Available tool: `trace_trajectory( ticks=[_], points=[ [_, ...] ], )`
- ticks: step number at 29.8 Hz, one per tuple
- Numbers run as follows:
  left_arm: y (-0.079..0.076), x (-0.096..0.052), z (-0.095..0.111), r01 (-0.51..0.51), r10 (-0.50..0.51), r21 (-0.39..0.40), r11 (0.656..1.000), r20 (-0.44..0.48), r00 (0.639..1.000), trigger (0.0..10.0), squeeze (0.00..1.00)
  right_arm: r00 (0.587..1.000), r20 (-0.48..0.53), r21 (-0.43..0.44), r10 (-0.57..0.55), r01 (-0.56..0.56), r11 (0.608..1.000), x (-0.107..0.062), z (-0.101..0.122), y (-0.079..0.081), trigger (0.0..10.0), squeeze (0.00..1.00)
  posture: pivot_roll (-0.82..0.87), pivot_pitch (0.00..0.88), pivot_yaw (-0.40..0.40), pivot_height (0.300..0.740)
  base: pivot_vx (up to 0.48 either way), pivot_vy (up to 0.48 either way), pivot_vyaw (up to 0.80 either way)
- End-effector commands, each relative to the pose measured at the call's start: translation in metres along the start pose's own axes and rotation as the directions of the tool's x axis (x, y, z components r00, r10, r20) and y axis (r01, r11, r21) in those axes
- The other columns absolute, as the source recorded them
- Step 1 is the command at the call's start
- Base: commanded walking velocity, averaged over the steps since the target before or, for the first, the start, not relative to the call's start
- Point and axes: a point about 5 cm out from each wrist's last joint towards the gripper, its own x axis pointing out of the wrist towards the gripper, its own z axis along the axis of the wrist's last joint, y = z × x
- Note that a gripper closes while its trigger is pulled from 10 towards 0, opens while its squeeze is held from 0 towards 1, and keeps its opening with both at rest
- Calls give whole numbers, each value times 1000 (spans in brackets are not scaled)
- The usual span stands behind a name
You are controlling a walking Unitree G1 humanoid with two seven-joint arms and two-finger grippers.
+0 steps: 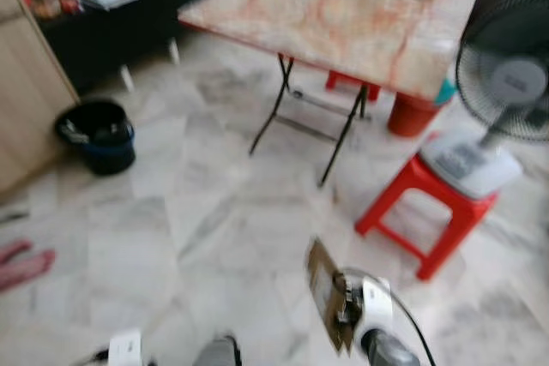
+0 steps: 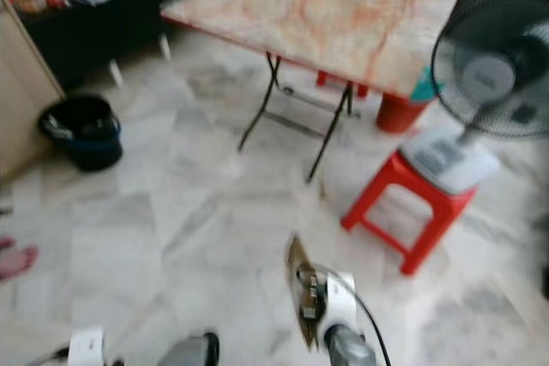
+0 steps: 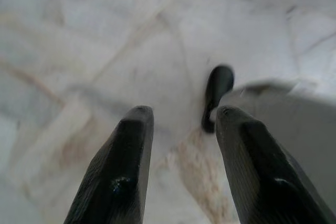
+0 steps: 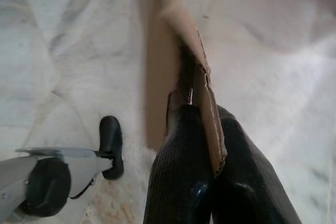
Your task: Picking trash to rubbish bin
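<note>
Writing: none can be read; the head views are blurred, and the cardboard piece (image 4: 173, 51) shows a pale patch on its brown face.
Right gripper (image 4: 210, 129): its two black fingers (image 4: 176, 171) are pinched on the lower edge of the cardboard piece, one finger on each face (the torn edge sits right between them).
Cardboard piece: a flat, torn brown sheet, held above the marble floor (image 1: 197, 237); its long axis runs straight out past the fingertips, in line with the fingers, and in the left eye view it stands roughly upright, its broad face showing, tilted a little toward the robot's left.
Left gripper (image 3: 181, 124): fingers spread with a clear gap, holding nothing, pointing down at the floor; a black foot tip lies beyond the fingertips.
Rubbish bin (image 1: 97, 135): a dark round bin on the floor, well apart from the pinched cardboard, far ahead and to the left of the right fingers, beside a wooden cabinet (image 1: 26, 100).
Table (image 1: 343, 15): a folding one with a marbled orange-pink top, ahead of the fingers.
Red stool (image 1: 429, 212): ahead and right of the right fingers, carrying a standing fan (image 1: 506, 75).
</note>
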Motion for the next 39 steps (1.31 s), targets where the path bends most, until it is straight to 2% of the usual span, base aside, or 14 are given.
trace_trajectory(
  ticks=[1,39],
  points=[
    [-1,0,0,2,-2,-2,1000,2,1000,10000,0,1000,-18,0,-15,15,1000,-2,-6,-5,10000,0,50,179,-65,740,0,0,0],
    [-2,0,0,-4,4,-24,1000,7,1000,10000,0,1000,-18,-14,-6,6,1000,-2,-5,-5,10000,0,53,197,-79,740,13,0,0]
  ],
)
